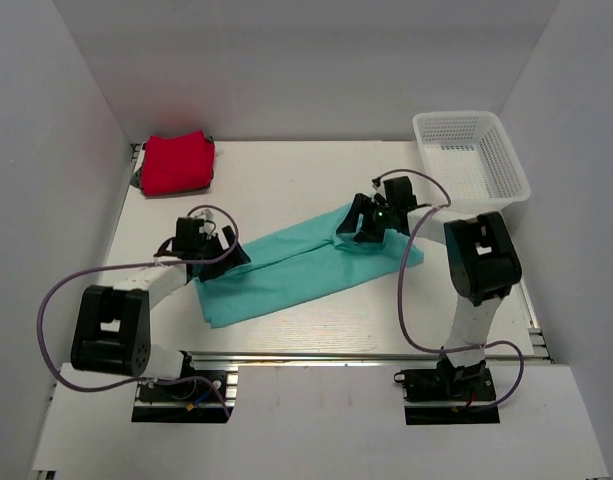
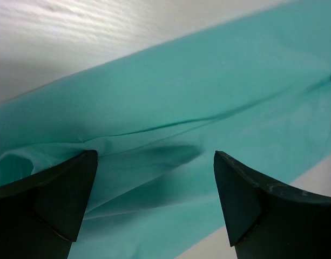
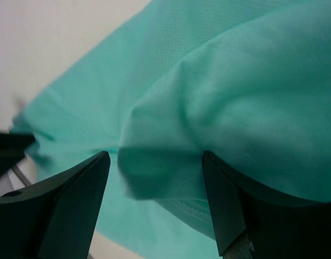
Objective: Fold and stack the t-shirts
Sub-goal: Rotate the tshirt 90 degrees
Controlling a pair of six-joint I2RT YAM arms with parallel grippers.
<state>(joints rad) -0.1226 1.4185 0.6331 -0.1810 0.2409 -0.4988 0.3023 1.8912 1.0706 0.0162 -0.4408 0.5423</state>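
Note:
The teal t-shirt (image 1: 286, 275) lies folded into a long strip, slanting from the near left to the far right of the table. My left gripper (image 1: 234, 252) hovers low over its left end, open, with flat creased teal cloth (image 2: 197, 91) under the jaws (image 2: 154, 156). At the strip's right end my right gripper (image 1: 358, 228) is open, and a raised hump of teal cloth (image 3: 235, 81) bulges between its fingers (image 3: 155, 156), not pinched. The red t-shirt (image 1: 176, 162) sits folded in the far left corner, apart from both grippers.
A white mesh basket (image 1: 506, 165) stands at the far right corner against the wall. White walls enclose the table on three sides. Bare tabletop (image 1: 286, 190) shows between the red t-shirt and the basket.

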